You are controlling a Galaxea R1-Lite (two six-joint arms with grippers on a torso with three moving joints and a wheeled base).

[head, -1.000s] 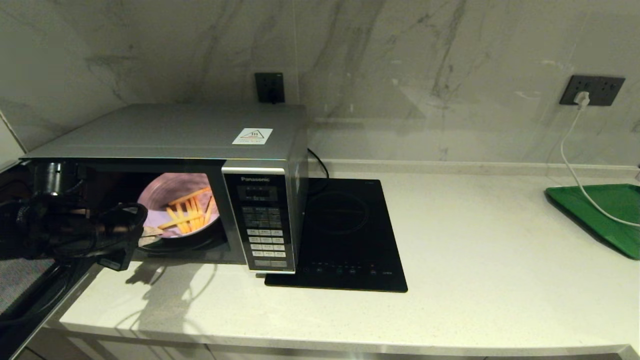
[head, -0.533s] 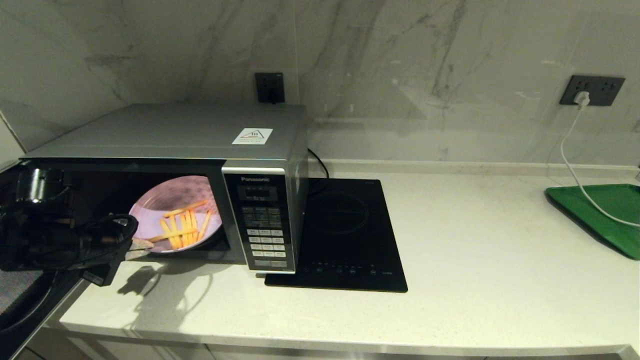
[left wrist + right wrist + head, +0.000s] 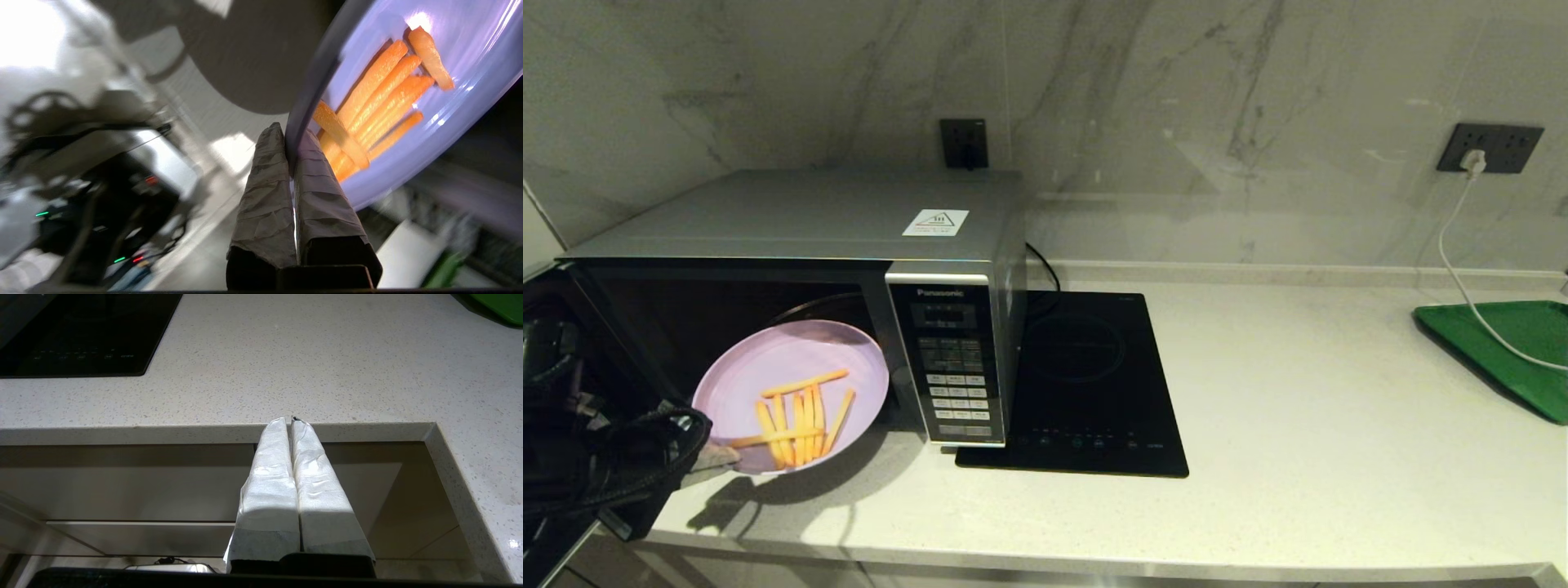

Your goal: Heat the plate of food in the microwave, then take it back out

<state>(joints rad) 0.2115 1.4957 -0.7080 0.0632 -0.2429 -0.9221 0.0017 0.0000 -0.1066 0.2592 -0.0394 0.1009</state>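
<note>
The left gripper (image 3: pixel 715 459) has its jaws pinched on the near rim of the round pale lilac plastic plate (image 3: pixel 792 392) of orange-yellow fry-like sticks (image 3: pixel 796 416), which hangs tilted, half out of the open silver-grey Panasonic microwave (image 3: pixel 849 245) and above the pale speckled tabletop (image 3: pixel 1258 408). Held by one edge only, the plate could sag or twist and slip free, spilling the sticks; its far rim might also catch the oven's frame. The right gripper (image 3: pixel 291 420), jaws closed and empty, sits parked below the tabletop's edge.
</note>
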